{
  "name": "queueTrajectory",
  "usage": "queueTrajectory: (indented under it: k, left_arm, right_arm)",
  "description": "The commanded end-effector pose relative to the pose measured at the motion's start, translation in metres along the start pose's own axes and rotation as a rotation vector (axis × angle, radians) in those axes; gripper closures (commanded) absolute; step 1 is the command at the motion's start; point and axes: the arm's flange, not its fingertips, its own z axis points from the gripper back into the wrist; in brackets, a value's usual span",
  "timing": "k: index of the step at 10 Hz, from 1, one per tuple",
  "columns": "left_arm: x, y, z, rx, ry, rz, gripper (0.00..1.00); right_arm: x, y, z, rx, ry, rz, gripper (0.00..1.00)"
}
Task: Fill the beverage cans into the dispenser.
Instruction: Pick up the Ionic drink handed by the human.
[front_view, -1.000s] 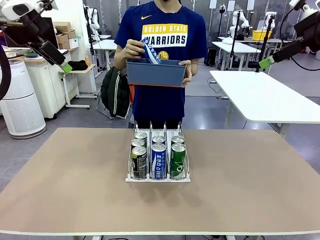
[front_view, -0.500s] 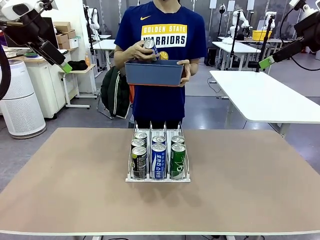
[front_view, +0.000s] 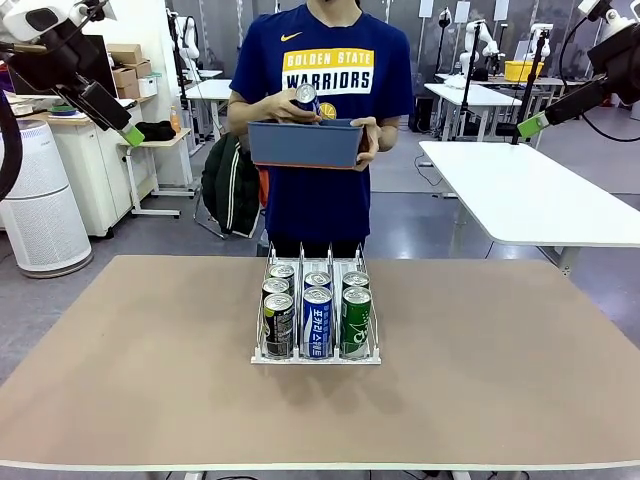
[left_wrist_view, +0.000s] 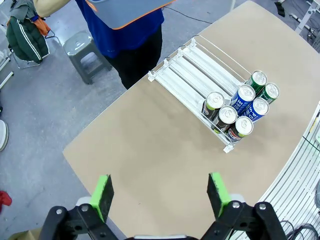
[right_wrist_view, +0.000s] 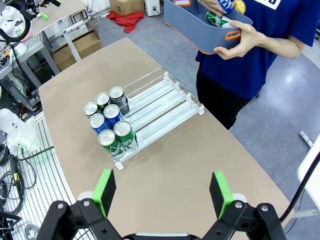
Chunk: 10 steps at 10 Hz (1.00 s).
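Observation:
The dispenser (front_view: 262, 352), a low white wire rack, sits mid-table with several beverage cans at its near end: black (front_view: 279, 325), blue-and-white (front_view: 317, 322) and green (front_view: 355, 322). At the far side a person holds a blue-grey bin (front_view: 305, 145) and grips one more can (front_view: 305, 97) upright above it. My left gripper (front_view: 128, 130) hangs open high at the left, and my right gripper (front_view: 530, 126) hangs open high at the right, both far from the rack. The left wrist view looks down between my open left gripper (left_wrist_view: 160, 192) onto the dispenser (left_wrist_view: 187, 67) and the cans (left_wrist_view: 240, 110). The right wrist view shows my open right gripper (right_wrist_view: 162, 191), the dispenser (right_wrist_view: 160, 100), the cans (right_wrist_view: 107, 122) and a green can (right_wrist_view: 217, 20) lying in the bin (right_wrist_view: 192, 22).
The far halves of the rack's lanes (left_wrist_view: 200, 62) are bare. Brown tabletop (front_view: 130, 360) spreads wide on both sides of the rack. A white table (front_view: 530, 195) stands behind at the right, and a grey stool (left_wrist_view: 87, 55) stands beside the person.
The person has drawn a blue-and-white can out of the bin and turned it upright above the rim. The bin rose slightly. Neither arm moved.

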Motion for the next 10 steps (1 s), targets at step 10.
queueTrajectory:
  k: [10]
  left_arm:
    - [-0.0035, -0.0013, 0.0001, -0.004, 0.002, 0.006, 0.0]
  right_arm:
    - [-0.0014, -0.0011, -0.0016, 0.029, -0.018, 0.017, 0.0]
